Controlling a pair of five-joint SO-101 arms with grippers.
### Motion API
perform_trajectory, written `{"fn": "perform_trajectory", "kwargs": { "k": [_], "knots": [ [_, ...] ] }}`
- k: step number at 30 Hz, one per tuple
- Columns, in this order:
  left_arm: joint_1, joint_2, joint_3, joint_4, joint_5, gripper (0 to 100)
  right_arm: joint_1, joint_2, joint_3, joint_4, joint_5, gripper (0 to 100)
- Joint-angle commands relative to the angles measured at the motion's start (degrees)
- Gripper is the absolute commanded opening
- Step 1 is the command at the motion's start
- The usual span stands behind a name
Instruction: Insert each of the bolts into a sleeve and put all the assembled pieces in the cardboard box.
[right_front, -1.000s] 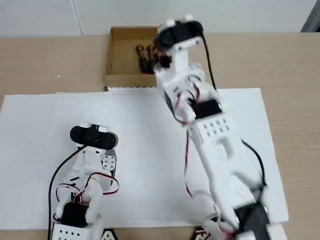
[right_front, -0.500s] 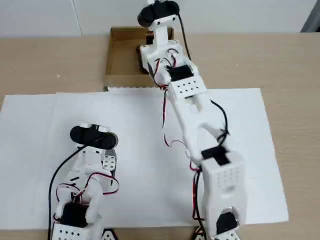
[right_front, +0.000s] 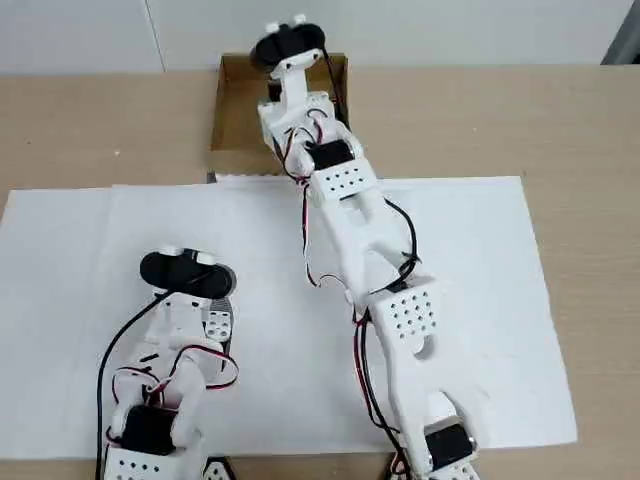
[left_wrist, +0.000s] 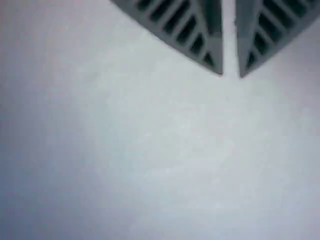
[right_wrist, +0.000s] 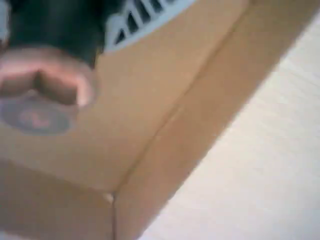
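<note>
Cardboard box, far side, sits mostly hidden under the right gripper, which is clamped on a blurry sleeved bolt; left gripper is pinched together over white paper.

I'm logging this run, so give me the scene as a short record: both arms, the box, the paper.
Left end effector: shut, empty, over paper
Right arm: stretched over box
Right end effector: holds piece, a bolt in a black sleeve, over the box floor
Table: wood, under paper
</note>
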Motion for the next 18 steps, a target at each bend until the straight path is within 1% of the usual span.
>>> {"fn": "perform_trajectory", "kwargs": {
  "k": [1, 4, 8, 14, 18],
  "knots": [
    [-0.4, -0.6, -0.3, -0.1, -0.3, 0, -0.9, 0.0, -6.7, -0.2, -0.1, 0.9],
    [-0.4, -0.6, -0.3, -0.1, -0.3, 0, -1.5, 0.9, -7.6, 1.9, 1.5, 0.9],
    [-0.4, -0.6, -0.3, -0.1, -0.4, 0, -1.7, 1.1, -7.6, 2.7, 1.8, 1.3],
    [-0.4, -0.6, -0.3, -0.1, -0.4, 0, -1.8, 1.2, -7.4, 4.0, 1.9, 15.1],
    [-0.4, -0.6, -0.3, -0.1, -0.4, 0, -2.2, 1.1, -7.5, 6.2, 1.9, 13.6]
  ]
}}
